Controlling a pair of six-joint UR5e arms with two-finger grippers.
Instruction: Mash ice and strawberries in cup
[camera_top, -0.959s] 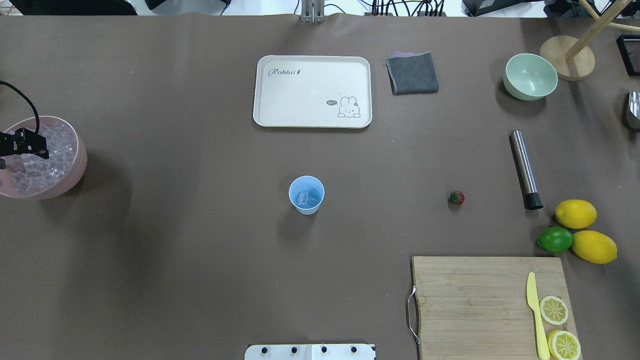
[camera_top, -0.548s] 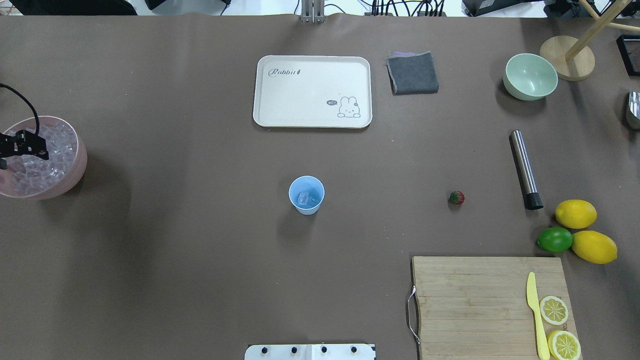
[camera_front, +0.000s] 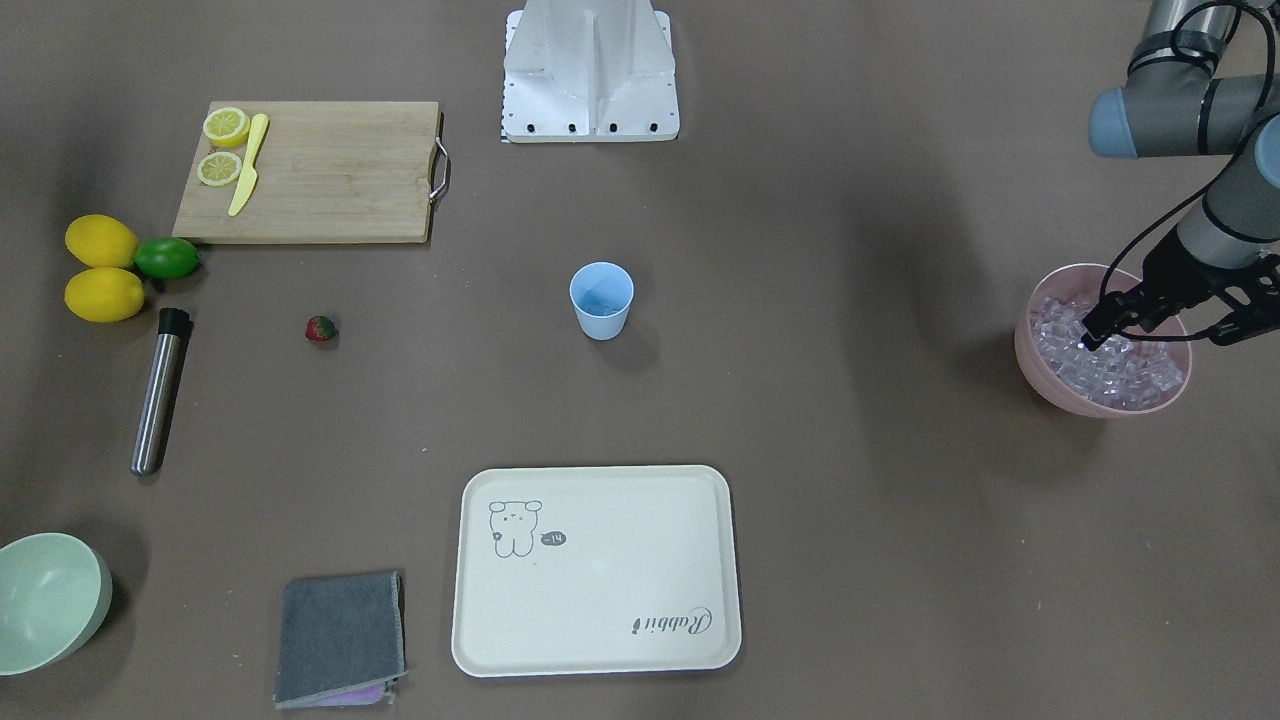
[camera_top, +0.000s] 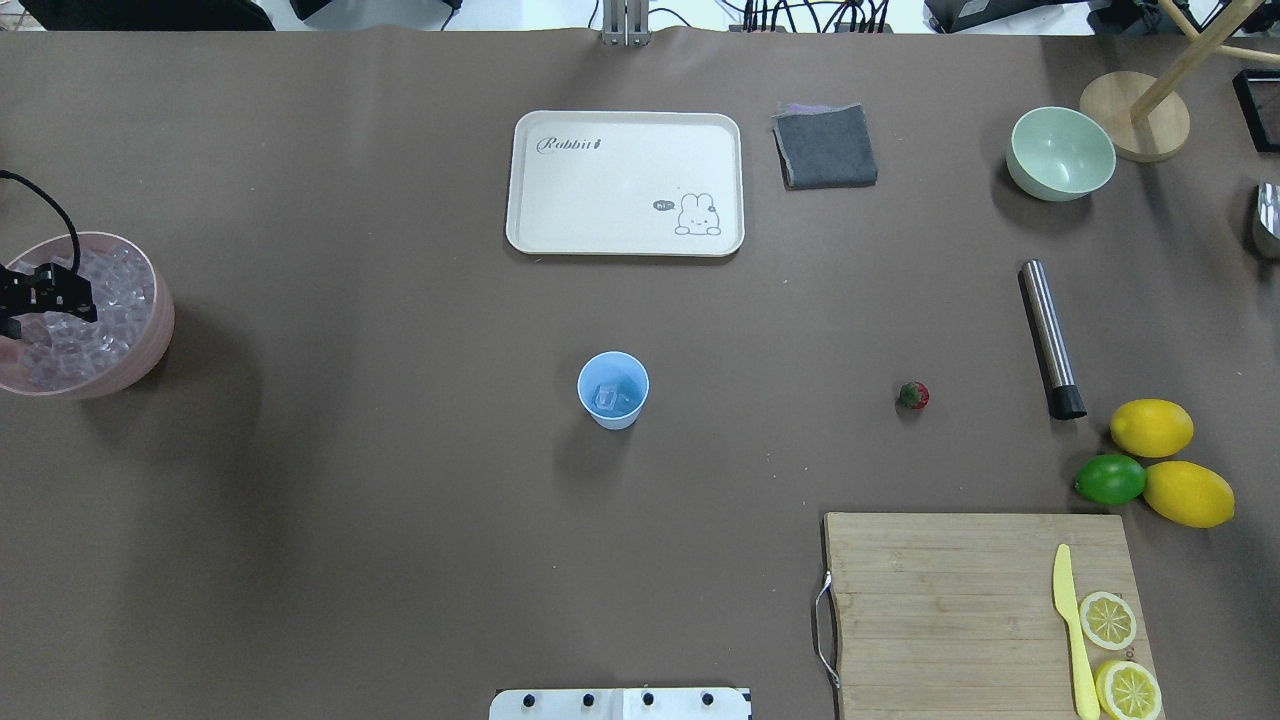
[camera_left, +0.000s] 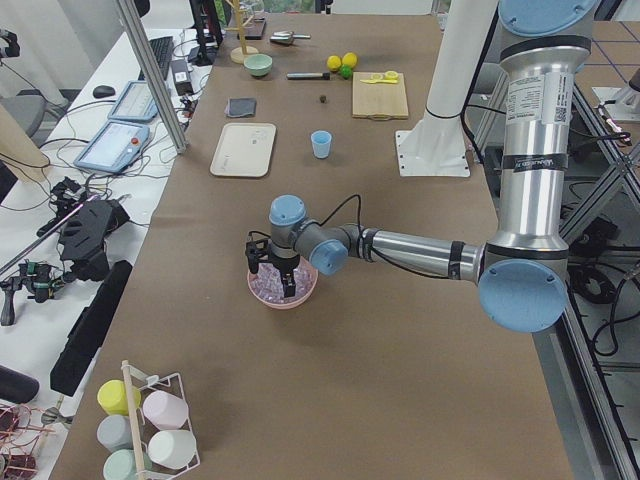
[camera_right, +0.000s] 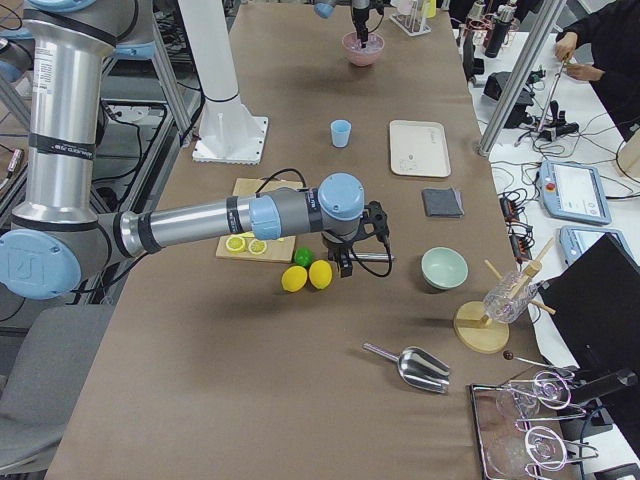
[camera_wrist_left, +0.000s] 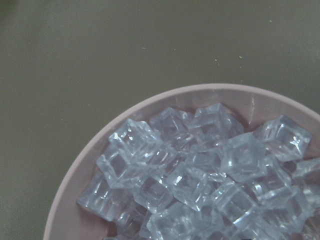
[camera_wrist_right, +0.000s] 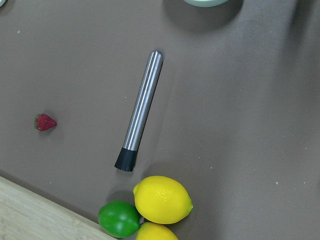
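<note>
Your left gripper hangs spread wide over the ice in the pink bowl; one cube sits in the blue cup, strawberry well apart from it; right gripper, wide open

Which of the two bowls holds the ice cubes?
The pink bowl, at the robot's left end of the table: ice cubes fill it, while the pale green bowl is empty.

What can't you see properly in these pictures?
Ice in the cup: overhead view, clear cubes blur together, no count possible.
Left gripper: overhead view, partly cut off by the left edge.
Pink bowl bottom: every view, ice pile hides it.
</note>
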